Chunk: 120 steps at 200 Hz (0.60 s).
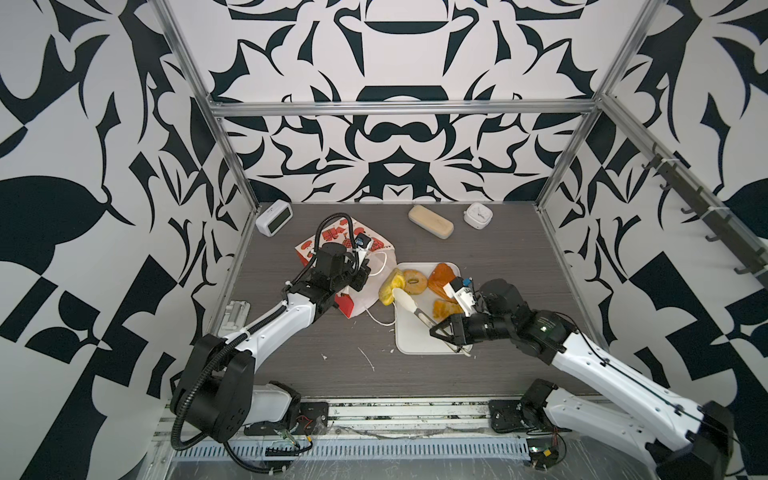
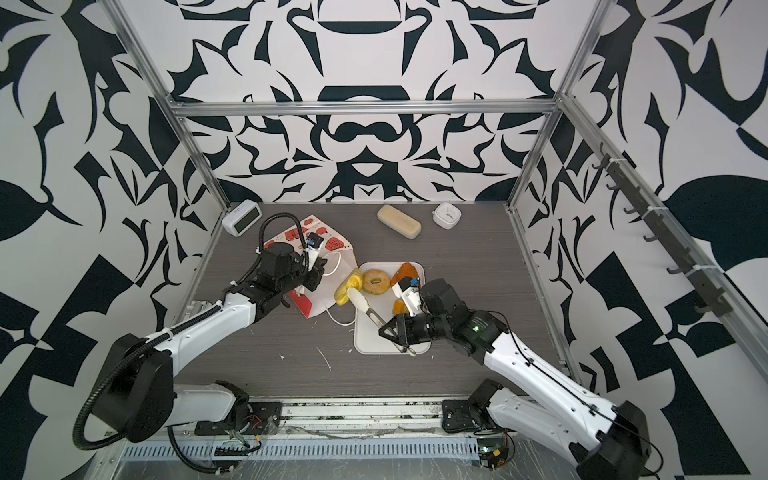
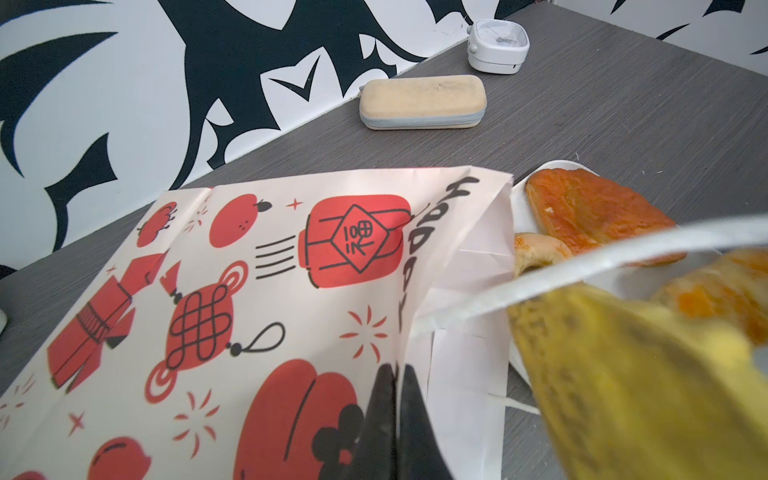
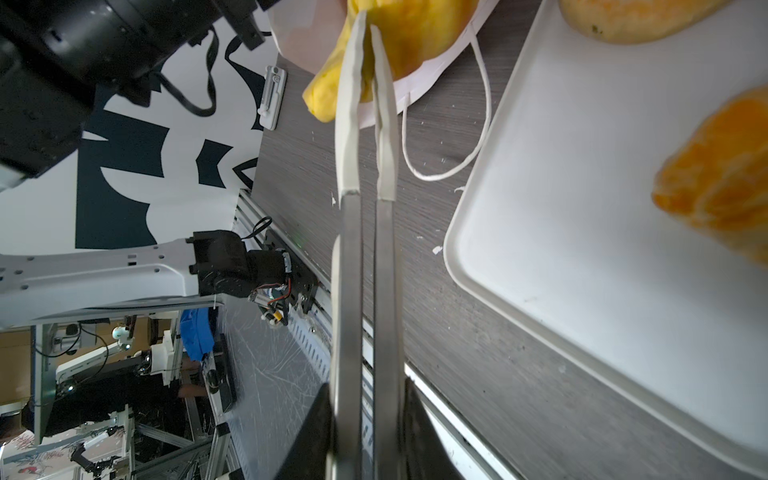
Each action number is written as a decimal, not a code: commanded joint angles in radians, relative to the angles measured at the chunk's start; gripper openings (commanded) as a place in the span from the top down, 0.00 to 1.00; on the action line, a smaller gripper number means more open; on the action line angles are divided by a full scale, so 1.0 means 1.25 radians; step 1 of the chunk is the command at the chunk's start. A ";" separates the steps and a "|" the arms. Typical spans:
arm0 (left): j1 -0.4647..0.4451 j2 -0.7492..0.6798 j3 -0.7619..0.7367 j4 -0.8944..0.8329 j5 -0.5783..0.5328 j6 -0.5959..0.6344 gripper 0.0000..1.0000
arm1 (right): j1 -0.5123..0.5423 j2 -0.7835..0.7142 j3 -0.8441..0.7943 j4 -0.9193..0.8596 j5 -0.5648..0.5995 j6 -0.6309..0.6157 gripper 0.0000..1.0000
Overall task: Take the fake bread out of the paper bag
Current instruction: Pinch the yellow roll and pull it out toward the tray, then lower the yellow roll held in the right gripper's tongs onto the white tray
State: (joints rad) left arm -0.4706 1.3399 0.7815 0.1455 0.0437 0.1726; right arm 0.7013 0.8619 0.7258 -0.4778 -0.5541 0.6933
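Note:
The paper bag [image 1: 340,241] [image 2: 328,241] [image 3: 249,291] lies on its side with its mouth toward the white tray [image 1: 415,336] [image 4: 582,208]. My left gripper [image 1: 359,282] [image 3: 397,368] is shut on the bag's upper mouth edge. My right gripper [image 1: 442,328] [image 4: 368,386] is shut on metal tongs [image 1: 409,305] [image 4: 365,249]. The tongs' white tips pinch a yellow croissant [image 1: 390,286] [image 4: 407,37] at the bag's mouth. On the tray rest a ring bagel [image 1: 414,281] [image 3: 536,249], a dark triangular puff [image 1: 442,276] [image 3: 594,212] and another croissant [image 1: 444,308] [image 4: 719,178].
A beige oblong block [image 1: 431,221] and a small white clock [image 1: 478,215] stand near the back wall. A white digital clock [image 1: 274,219] sits at the back left. A white clip-like part [image 1: 237,314] lies by the left frame. The bag's cord handle [image 4: 478,124] trails beside the tray.

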 commanded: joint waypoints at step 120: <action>0.002 -0.010 -0.040 0.072 -0.012 -0.011 1.00 | -0.003 -0.226 0.079 -0.420 0.037 0.054 0.97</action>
State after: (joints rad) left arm -0.4706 1.3453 0.7620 0.1905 0.0399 0.1722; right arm 0.7013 0.6071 0.7433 -0.9344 -0.5186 0.7444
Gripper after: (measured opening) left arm 0.049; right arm 0.259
